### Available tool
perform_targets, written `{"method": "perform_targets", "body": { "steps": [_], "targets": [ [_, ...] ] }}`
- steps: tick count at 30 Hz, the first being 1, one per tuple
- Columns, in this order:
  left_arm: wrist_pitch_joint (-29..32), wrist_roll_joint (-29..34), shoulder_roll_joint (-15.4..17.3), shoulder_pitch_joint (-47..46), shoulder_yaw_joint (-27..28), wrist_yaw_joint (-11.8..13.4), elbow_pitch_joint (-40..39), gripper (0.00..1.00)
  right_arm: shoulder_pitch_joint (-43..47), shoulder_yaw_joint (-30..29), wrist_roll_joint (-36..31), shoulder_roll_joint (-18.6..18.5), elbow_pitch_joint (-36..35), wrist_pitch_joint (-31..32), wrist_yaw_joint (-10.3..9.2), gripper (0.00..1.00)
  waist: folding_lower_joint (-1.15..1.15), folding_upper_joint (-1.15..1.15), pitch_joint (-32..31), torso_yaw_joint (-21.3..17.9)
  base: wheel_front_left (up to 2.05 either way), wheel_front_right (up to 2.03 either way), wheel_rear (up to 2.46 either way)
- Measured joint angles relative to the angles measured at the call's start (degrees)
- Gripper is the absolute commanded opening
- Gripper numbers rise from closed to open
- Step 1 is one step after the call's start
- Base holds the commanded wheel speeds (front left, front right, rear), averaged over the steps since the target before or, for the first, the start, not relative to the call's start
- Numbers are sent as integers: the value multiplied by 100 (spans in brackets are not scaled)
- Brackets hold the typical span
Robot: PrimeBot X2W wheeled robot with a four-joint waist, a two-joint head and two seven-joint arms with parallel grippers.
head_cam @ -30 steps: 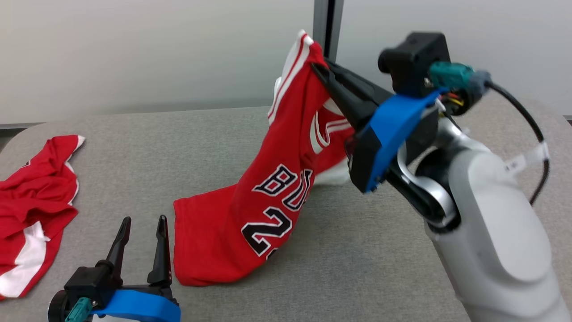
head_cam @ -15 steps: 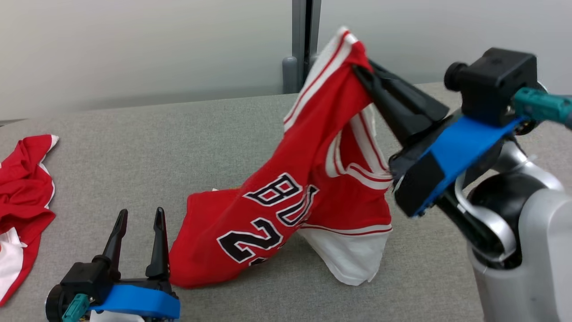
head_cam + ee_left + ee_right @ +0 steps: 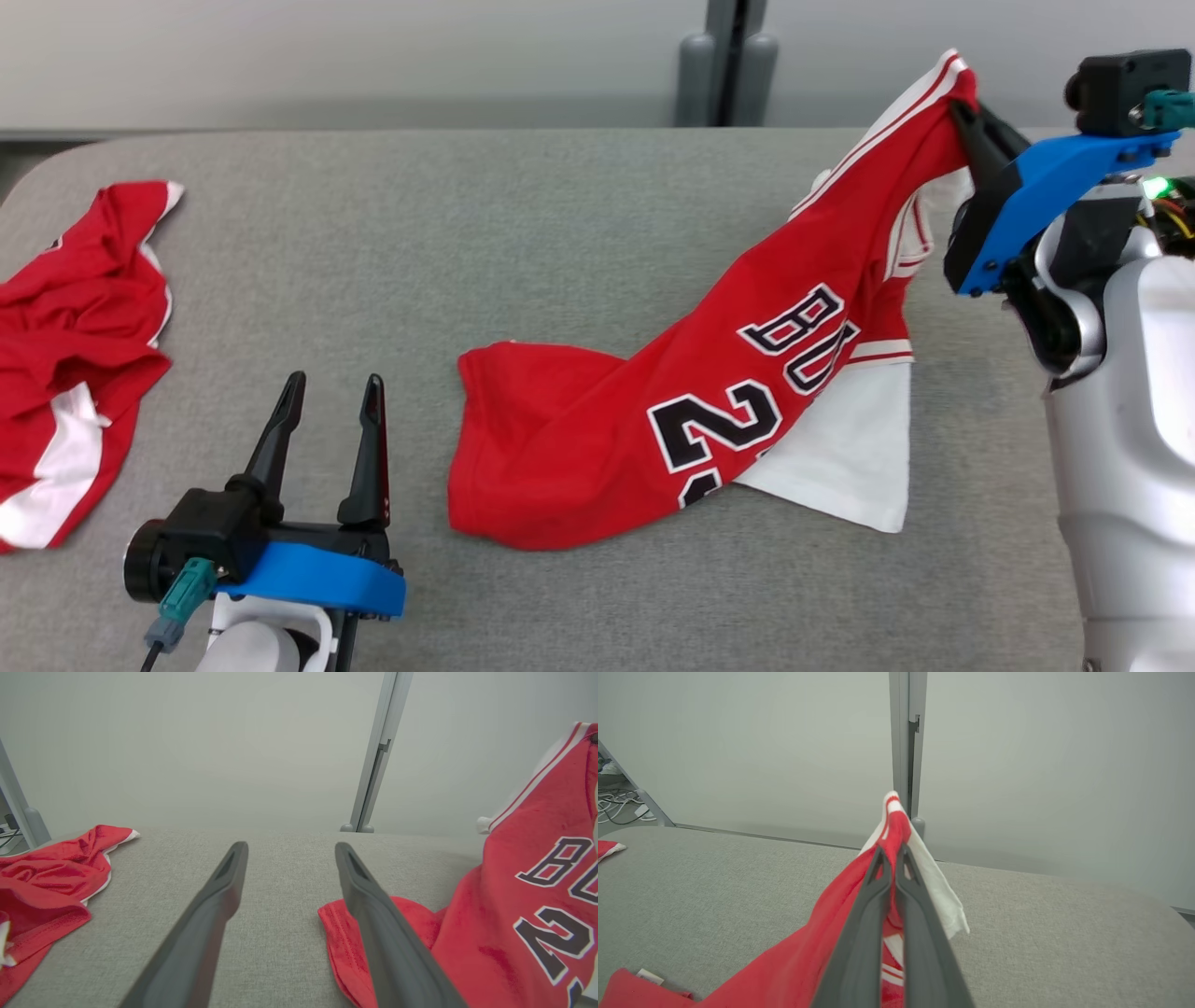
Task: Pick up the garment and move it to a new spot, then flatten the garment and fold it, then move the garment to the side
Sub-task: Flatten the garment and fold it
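Right pincer (image 3: 960, 105), upper right of the head view: clamped fully closed on a trimmed edge of the red jersey (image 3: 597, 448). The white-and-red striped banding is bunched at its tips. In the right wrist view the two dark tapered fingers (image 3: 859, 942) run up the middle and meet at the tips, with cloth spilling out on both sides.

The jersey hangs as a taut diagonal sheet from that grip down to frame centre. There its lower part lies on the desk (image 3: 467, 233), hem end rumpled into soft folds. It is a matte knit. The lettering (image 3: 794, 336) is black block with a white outline – "BU" and a "2" read, the rest is creased or folded away. A white panel (image 3: 850, 457) of the same jersey lies flat on the desk under its lower right edge, smooth, with a squared corner.

Left pincer (image 3: 336, 383), lower left: spread wide, holding nothing, fingers pointing up the frame. In the left wrist view its right finger (image 3: 373, 914) overlaps the jersey's stitched hem – contact or not, cannot tell.

A second red garment (image 3: 75, 317) with white trim lies crumpled at the left edge, well apart from the jersey.

The desk has a grey woven-textured top with a rounded corner at upper left. A grey post (image 3: 738, 56) stands behind it at top centre.
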Motion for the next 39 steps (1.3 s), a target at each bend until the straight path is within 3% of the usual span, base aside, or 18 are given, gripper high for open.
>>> {"method": "perform_targets", "body": {
  "steps": [8,9,10,16,23,32,39],
  "targets": [
    [-10,32,-51,-225,-102,-104,119,100,-750,-114,-97,-64,1686,-1401,0,0,0,0,375,463,0,0,0],
    [-23,32,-52,-230,-102,-107,137,100,-826,-70,-92,-56,1850,-1581,0,74,0,0,405,497,0,0,0],
    [-24,32,-54,-234,-100,-112,155,100,-875,-37,-65,-40,2013,-1725,0,100,0,0,425,519,0,0,0],
    [-33,33,-78,-243,-65,-100,235,100,-962,280,97,-35,2943,-1629,1,100,0,0,313,451,0,0,0],
    [-43,22,-30,-47,32,-33,282,100,-462,293,36,-112,3109,-1491,0,100,-1,0,-42,205,0,0,0],
    [-45,-34,51,307,127,59,236,100,1187,309,264,100,2024,-1348,0,100,-2,0,-534,-157,0,0,0],
    [-38,-80,123,437,149,107,114,100,2265,207,219,330,1045,-869,0,100,-2,0,-606,-272,0,0,0]
  ]
}}
